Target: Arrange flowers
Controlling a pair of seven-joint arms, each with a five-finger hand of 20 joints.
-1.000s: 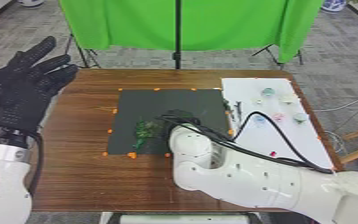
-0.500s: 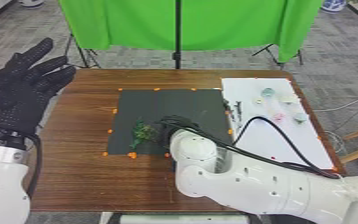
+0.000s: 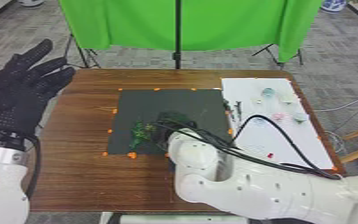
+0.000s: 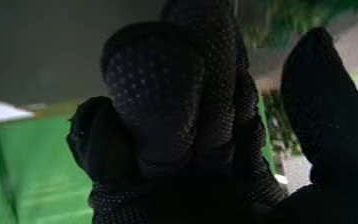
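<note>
Easing my right arm (image 3: 224, 182) back slightly, with the hand (image 4: 158, 95) nearly closed, just beside the greenery (image 3: 141, 133). Guess I've gotta open that hand next.

You seem to be in a robotics lab: white jointed robot arms (image 3: 238, 185) at a brown wooden counter (image 3: 95, 185), grey carpet tiles (image 3: 340, 47) and a bright green cloth backdrop (image 3: 122, 25) beyond.

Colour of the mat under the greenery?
The mat is dark grey, clearest in the head view.
</note>
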